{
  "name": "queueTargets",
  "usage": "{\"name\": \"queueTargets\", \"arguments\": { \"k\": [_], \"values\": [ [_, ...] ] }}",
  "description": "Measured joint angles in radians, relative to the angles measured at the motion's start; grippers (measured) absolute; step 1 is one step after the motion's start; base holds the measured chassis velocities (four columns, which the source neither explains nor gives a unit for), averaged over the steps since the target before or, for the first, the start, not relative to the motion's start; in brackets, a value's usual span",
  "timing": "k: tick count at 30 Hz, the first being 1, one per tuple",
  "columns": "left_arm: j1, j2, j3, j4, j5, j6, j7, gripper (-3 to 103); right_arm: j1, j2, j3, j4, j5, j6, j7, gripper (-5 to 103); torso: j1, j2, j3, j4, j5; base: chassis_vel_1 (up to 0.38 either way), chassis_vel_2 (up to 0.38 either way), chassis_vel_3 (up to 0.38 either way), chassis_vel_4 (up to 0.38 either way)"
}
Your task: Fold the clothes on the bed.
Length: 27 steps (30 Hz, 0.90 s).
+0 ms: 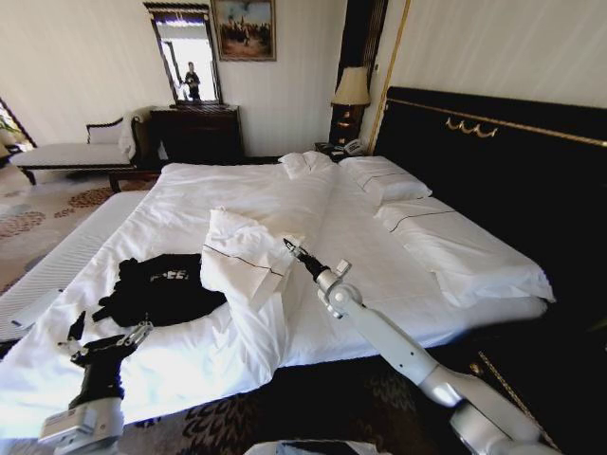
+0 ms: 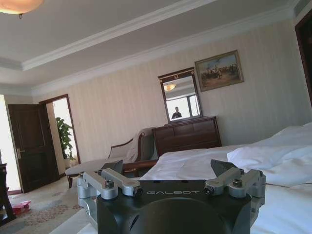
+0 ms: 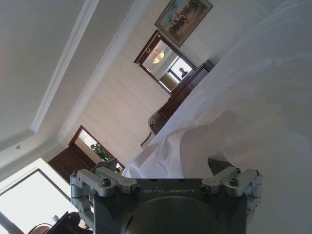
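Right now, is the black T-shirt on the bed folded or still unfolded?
Unfolded: the black T-shirt lies rumpled and bunched on the bed, with no neat edges.

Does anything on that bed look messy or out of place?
Yes. A black T-shirt lies crumpled near the bed's near-left edge, unfolded. Beside it a white pillow is propped up, and the right gripper is at that pillow. The left gripper hovers open nearby.

I see matt black cotton on the T-shirt (image 1: 156, 287), smooth white cloth over the bed (image 1: 285, 199), and brushed metal fingers (image 2: 113, 181) on my left pincer (image 2: 168, 170).
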Motion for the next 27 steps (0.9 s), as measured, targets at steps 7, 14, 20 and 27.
{"name": "queueTargets", "arguments": {
  "k": [7, 14, 20, 27],
  "values": [
    [0.001, 0.001, -0.001, 0.0, 0.0, 0.0, 0.0, 100, 0.035, 0.045, -0.02, -0.06, -0.022, 0.006, -0.002, 100, 0.0, 0.0, 0.0, 0.0001, 0.0001, 0.0, 0.0, 0.0, 0.0],
    [0.001, 0.001, -0.001, 0.001, 0.0, -0.001, 0.0, 100, 0.053, 0.064, -0.039, -0.106, -0.04, 0.013, -0.015, 102, 0.0, 0.0, 0.0, 0.0, 0.0001, 0.0, 0.0, 0.0, 0.0],
    [-0.004, 0.001, 0.005, 0.009, 0.003, -0.003, 0.0, 100, 0.059, 0.074, -0.048, -0.118, -0.044, 0.018, -0.043, 83, 0.0, 0.0, 0.0, 0.0, 0.0, 0.0, 0.0, 0.0, 0.0],
    [-0.007, 0.001, 0.006, 0.014, 0.005, -0.004, 0.0, 100, 0.059, 0.078, -0.049, -0.125, -0.056, 0.024, -0.044, 61, 0.0, 0.0, 0.0, 0.0, 0.0001, 0.0, 0.0, 0.0, 0.0]
  ]
}}
